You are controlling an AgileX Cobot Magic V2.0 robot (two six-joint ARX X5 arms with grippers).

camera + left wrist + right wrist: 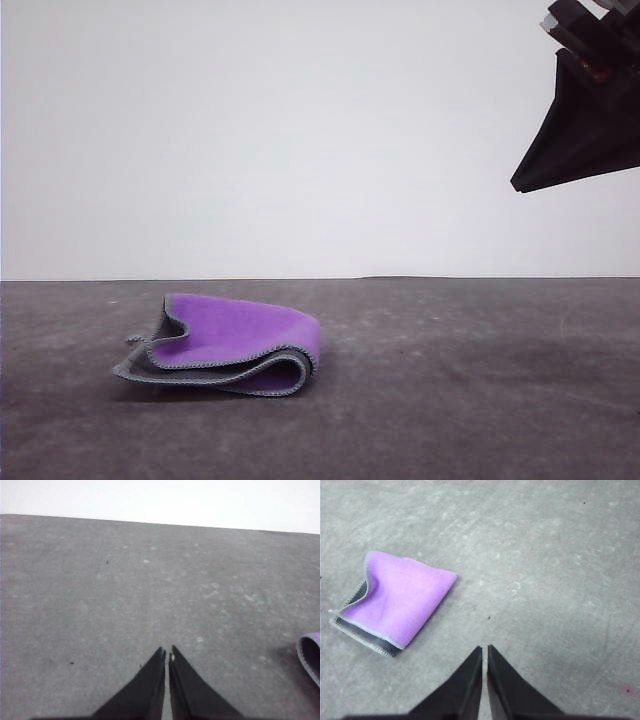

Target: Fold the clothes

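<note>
Folded cloth [232, 345] lies on the grey table [470, 400], left of centre, purple face up, grey edging at its open end | right gripper [484, 649] raised high at right, fingers together, empty | left gripper [167, 652] closed tip to tip, empty, cloth edge nearby

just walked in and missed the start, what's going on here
A small purple and dark grey microfibre cloth lies folded on the grey table, purple face up. Nothing is holding it. The right claw is shut and raised above the table, off to the cloth's right. The left claw is shut too, beside the cloth.
</note>
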